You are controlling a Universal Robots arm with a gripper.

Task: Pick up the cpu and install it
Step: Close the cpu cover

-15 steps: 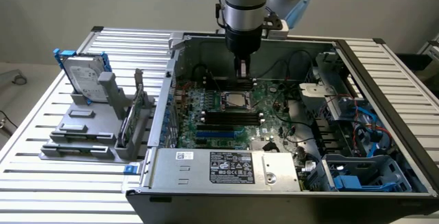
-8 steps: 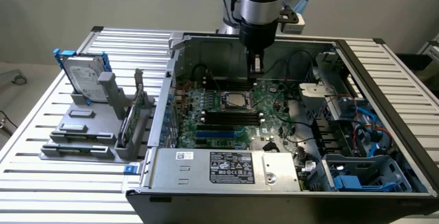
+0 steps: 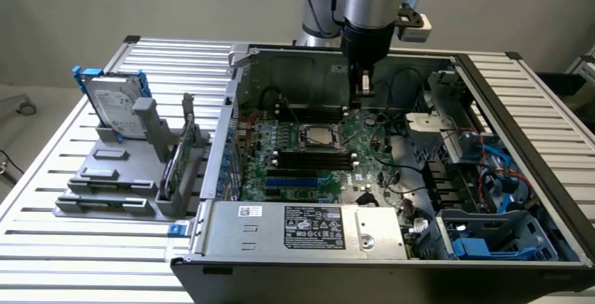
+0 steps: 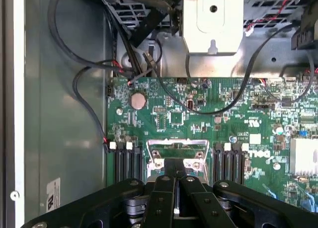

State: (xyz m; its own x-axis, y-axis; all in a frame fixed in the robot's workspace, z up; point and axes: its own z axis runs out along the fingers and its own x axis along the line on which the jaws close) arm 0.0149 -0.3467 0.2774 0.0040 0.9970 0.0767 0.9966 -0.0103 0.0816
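My end effector point(image 3: 361, 89) point(image 4: 175, 166) is pinched together, hanging well above and a little to one side of the metal-framed socket point(image 4: 178, 147) on the green motherboard point(image 4: 208, 116) inside the open PC case point(image 3: 288, 63).

**Pale wall, slatted counter, a strip of floor**

A bare, pale grey wall point(image 3: 186, 4) runs across the back, unmarked and evenly lit. In front of it stands the counter point(image 3: 56, 248), its top made of long silver metal slats with dark grooves between them and black caps at the far corners. Soft, even light leaves a dull sheen on the slats. On the exterior view's left, light-coloured floor point(image 3: 28, 131) shows past the counter's edge, with a small dark wheel point(image 3: 26, 107) resting on it.
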